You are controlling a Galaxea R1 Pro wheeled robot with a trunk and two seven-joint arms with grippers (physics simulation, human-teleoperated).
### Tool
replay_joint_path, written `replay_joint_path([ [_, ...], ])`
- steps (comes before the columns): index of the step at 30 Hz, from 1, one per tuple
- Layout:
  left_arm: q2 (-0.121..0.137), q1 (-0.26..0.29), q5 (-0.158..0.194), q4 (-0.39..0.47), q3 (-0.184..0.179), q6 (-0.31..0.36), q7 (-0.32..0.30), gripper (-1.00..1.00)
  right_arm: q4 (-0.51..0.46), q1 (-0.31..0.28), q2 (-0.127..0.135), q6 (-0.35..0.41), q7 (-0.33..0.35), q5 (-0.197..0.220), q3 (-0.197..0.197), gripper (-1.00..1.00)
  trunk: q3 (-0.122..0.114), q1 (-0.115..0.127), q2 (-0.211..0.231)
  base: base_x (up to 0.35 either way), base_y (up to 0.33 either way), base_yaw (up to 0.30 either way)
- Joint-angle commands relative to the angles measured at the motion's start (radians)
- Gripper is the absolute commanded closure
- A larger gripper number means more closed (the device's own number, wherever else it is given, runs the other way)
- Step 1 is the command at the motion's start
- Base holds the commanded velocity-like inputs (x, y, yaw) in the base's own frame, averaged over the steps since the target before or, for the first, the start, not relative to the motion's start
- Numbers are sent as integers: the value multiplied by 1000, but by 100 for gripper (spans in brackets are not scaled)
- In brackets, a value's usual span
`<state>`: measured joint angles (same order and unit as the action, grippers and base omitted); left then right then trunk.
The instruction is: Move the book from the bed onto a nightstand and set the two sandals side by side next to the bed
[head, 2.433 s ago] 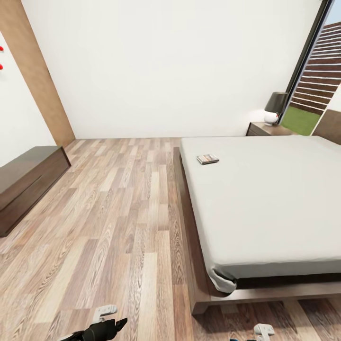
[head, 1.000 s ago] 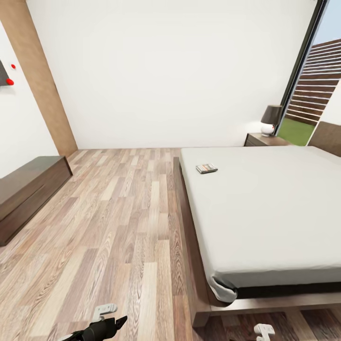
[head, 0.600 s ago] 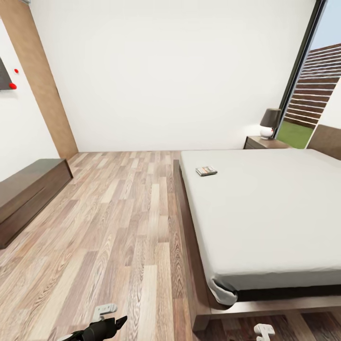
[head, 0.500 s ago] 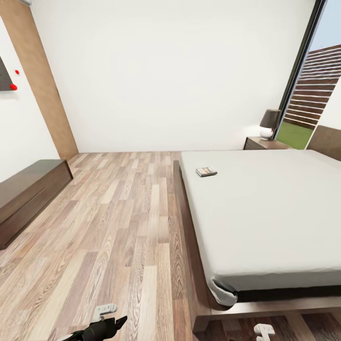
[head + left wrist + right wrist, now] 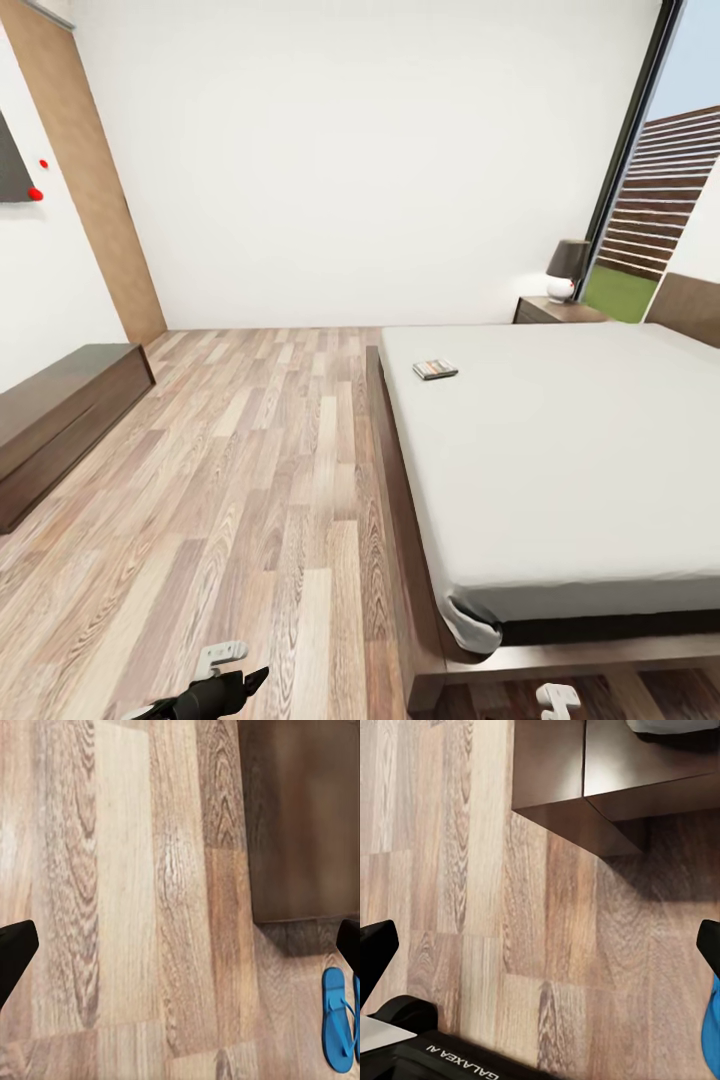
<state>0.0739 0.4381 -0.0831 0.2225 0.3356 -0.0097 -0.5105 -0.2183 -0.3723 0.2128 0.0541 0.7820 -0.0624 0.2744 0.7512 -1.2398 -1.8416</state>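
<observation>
Both grippers hang low over the wood floor [image 5: 250, 450], fingers spread wide and empty. Past the left gripper [image 5: 180, 952] lies a blue sandal [image 5: 337, 1024] beside the bed [image 5: 560, 440] frame's corner. The right gripper [image 5: 540, 949] faces that corner too. Far ahead, the book [image 5: 435, 369] rests on the mattress, the nightstand [image 5: 550, 310] beyond, likely the first goal.

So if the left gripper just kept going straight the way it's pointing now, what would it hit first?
Most likely the bare wood floor: the left gripper points down at the planks with nothing between its open fingers. The blue sandal and the bed frame corner sit off to one side.
</observation>
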Motion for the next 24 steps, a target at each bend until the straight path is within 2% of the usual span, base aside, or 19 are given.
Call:
replay_joint_path([
  [1, 0, 1, -9, 0, 8, -1, -5, -100, -1, 0, -1, 6, 5, -7, 8, -100, -1, 0, 0, 0, 0, 0],
  [24, 0, 1, -9, 0, 8, -1, -5, -100, -1, 0, -1, 6, 5, -8, 8, -100, -19, 0, 0, 0, 0, 0],
])
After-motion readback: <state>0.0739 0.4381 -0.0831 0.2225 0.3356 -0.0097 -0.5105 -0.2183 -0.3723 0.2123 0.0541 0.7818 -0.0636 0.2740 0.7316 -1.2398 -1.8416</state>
